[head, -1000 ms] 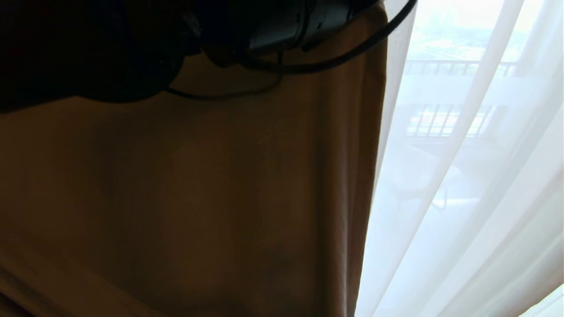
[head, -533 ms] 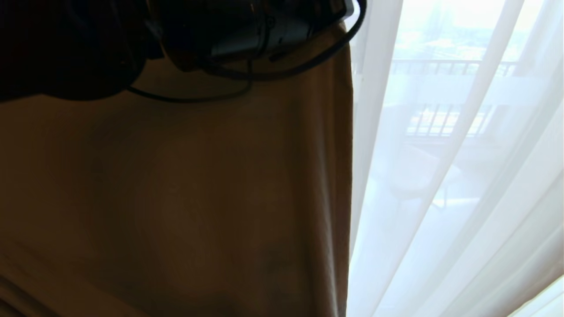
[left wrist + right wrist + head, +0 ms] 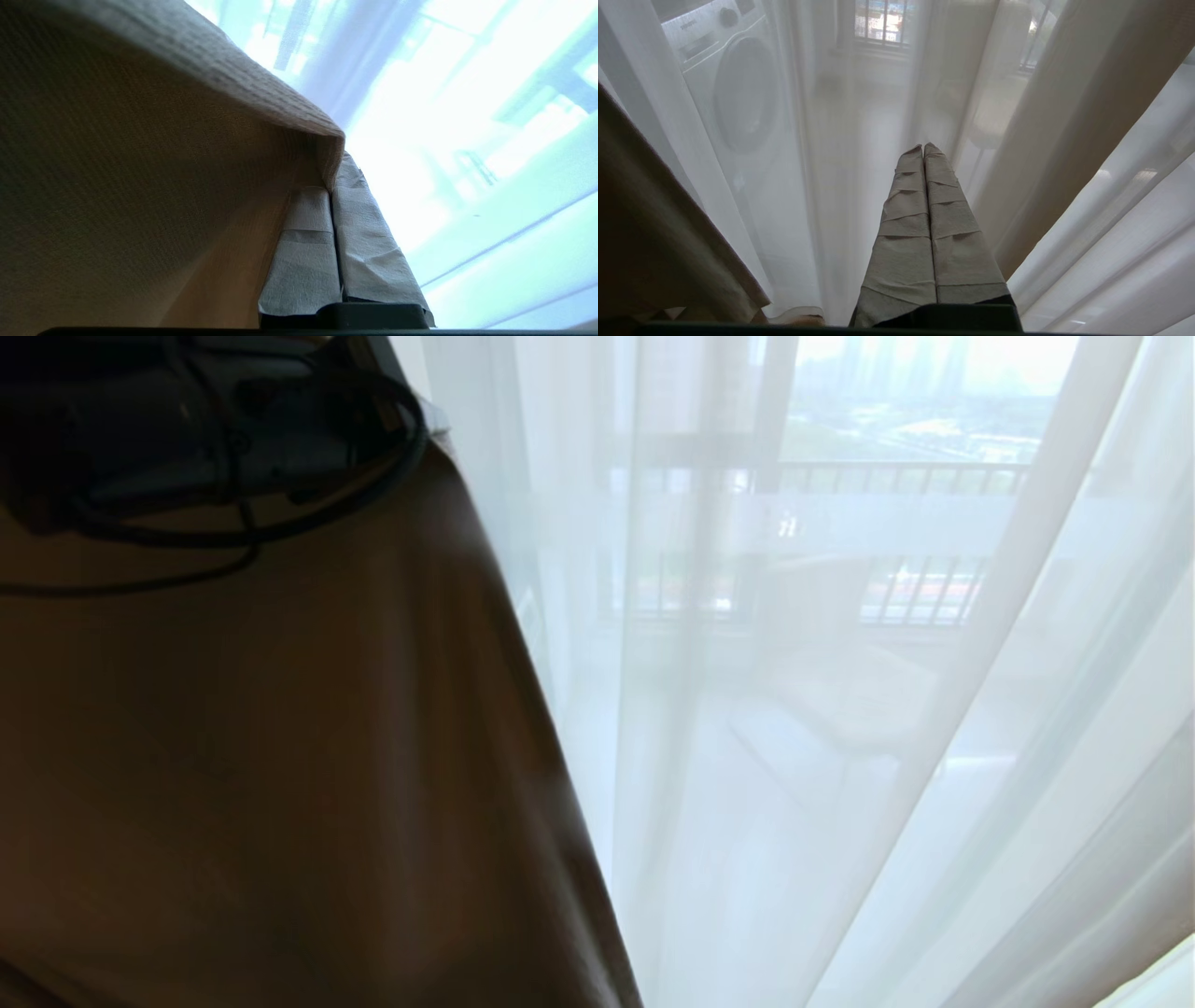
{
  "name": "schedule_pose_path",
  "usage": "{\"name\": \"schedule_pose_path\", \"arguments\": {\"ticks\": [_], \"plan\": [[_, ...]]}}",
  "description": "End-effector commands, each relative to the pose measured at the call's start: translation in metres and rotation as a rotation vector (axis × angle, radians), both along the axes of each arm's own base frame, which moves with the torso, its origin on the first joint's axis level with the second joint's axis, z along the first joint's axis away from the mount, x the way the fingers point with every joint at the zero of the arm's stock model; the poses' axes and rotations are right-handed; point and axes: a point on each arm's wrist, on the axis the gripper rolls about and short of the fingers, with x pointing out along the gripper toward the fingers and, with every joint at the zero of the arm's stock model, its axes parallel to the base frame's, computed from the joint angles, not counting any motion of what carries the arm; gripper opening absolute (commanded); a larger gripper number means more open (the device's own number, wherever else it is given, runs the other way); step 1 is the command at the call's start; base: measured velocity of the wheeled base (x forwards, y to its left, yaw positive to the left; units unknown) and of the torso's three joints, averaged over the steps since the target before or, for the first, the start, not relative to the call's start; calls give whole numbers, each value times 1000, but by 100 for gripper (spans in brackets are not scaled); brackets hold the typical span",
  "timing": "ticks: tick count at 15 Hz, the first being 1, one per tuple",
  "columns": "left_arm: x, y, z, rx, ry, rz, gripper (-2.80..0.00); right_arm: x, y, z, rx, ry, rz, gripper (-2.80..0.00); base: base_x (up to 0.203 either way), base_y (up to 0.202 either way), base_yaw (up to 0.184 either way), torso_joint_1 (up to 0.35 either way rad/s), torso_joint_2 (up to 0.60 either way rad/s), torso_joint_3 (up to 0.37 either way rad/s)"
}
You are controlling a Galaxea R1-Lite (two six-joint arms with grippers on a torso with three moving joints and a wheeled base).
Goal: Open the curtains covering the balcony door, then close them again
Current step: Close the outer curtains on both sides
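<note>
Your left gripper (image 3: 334,196) has its taped fingers (image 3: 303,252) pressed together on the edge of the tan drape (image 3: 140,163); only a thin fold sits between them, so expect it to slip out if you pull hard or fast. The drape hangs in a broad, slanting sheet beside the white sheer (image 3: 747,756), which covers the balcony door (image 3: 775,448) behind it. Watch the loose cable (image 3: 233,537) under the left arm (image 3: 187,420): it lies against the drape and could snag the cloth. A sideways drag could also catch the sheer and haul both layers at once, or strain the curtain track, which you cannot see. Your right gripper (image 3: 923,154) is shut on nothing, pointing at the sheer near a second drape (image 3: 1064,116); it may brush either if the base turns. Hidden: the door's frame shows only as dim bars through the sheer, any frosted band is unreadable, and the curtain tops, the floor and the drape's far edge are cut off. A washing machine (image 3: 733,88) shows faintly through the sheer.
</note>
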Motion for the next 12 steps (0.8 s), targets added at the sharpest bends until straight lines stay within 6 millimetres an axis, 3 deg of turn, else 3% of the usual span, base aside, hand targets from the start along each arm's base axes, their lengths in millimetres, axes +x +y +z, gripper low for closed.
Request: {"name": "schedule_pose_path", "arguments": {"ticks": [1, 7, 9, 12], "plan": [[-26, 46, 5, -8, -33, 127, -280, 0, 0, 0, -1, -1, 1, -280, 0, 0, 0, 0, 0, 0], [-64, 127, -25, 92, 10, 492, -280, 0, 0, 0, -1, -1, 1, -280, 0, 0, 0, 0, 0, 0], [-74, 141, -33, 123, 21, 578, -280, 0, 0, 0, -1, -1, 1, -280, 0, 0, 0, 0, 0, 0], [-73, 149, -35, 129, 34, 627, -280, 0, 0, 0, -1, -1, 1, -280, 0, 0, 0, 0, 0, 0]]}}
